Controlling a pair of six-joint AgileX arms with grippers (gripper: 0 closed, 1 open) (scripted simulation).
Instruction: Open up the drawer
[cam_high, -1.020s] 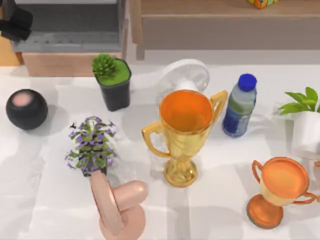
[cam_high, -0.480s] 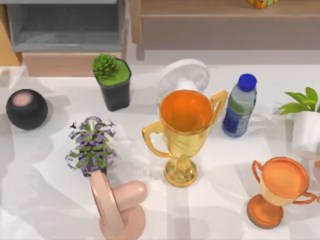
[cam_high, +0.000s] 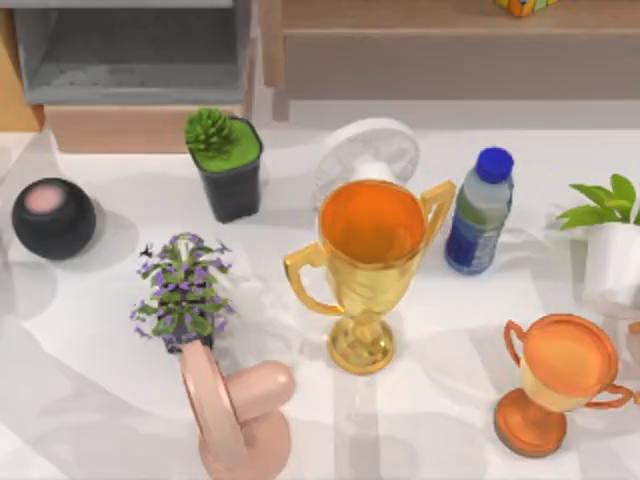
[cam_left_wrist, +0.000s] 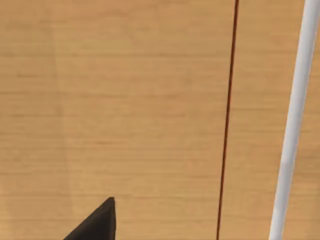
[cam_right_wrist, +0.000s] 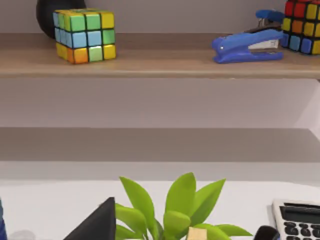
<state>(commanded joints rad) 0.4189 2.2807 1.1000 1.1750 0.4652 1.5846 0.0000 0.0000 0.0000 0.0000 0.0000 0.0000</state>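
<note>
Facing the drawer (cam_left_wrist: 125, 100) up close, its orange-brown wood front directly before our left gripper (cam_left_wrist: 95, 222), we cannot tell whether that gripper's grip is apart or together.

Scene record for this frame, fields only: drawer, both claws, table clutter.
drawer: orange-brown wood front, close in the left wrist view
drawer state: cannot tell if open
left claw: near the drawer front
right claw: in front of leafy plant, facing shelf
table centre: gold trophy
table right: blue-capped bottle, copper trophy
table left: black ball
</note>
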